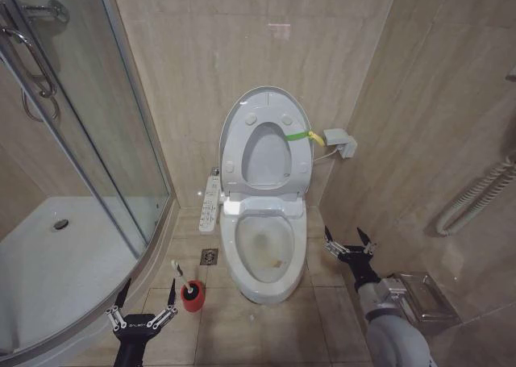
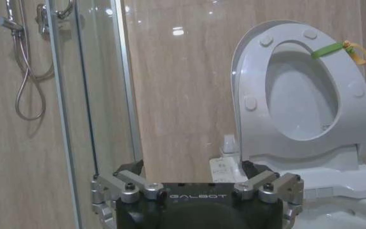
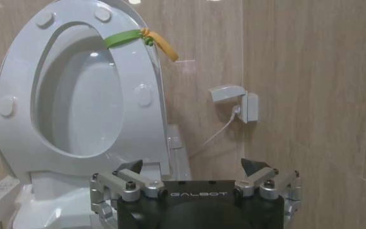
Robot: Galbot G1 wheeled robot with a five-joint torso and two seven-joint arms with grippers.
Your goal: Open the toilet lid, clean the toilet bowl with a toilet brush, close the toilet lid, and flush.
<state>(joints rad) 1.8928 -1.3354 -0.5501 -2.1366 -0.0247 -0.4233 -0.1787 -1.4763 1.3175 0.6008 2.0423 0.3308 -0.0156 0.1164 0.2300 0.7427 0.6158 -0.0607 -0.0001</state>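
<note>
**Lid raised, bowl exposed, both grippers empty**

The toilet bowl [image 1: 264, 258] stands open against the beige tiled back wall. Some water lies at its bottom, with a small brownish mark toward the front of the basin. The toilet lid [image 1: 242, 113] is upright behind the bowl, leaning back toward the wall, with the ring seat [image 1: 300, 153] raised against it; a green-yellow strap [image 1: 302, 135] wraps the seat's edge on the robot's right. The long button panel [image 1: 210, 202] runs along the bowl's left side.

The red cup [image 1: 193, 297] sits on the floor just left of the bowl's front, and the toilet brush [image 1: 185, 275] stands in it, pale handle tilted away from the bowl.

The left gripper [image 1: 143, 298] hangs low, left of the red cup and near it, fingers spread wide and gripping nothing. The right gripper [image 1: 349, 239] hovers to the right of the bowl, apart from its rim, fingers likewise spread and empty.

Bare tiled floor lies in front of the bowl and on both sides. A floor drain [image 1: 210, 256] sits between the bowl and the curved glass shower enclosure [image 1: 89, 141], which closes off the left. The right-hand wall carries a small white wall box [image 1: 341, 139] level with the raised lid.
</note>
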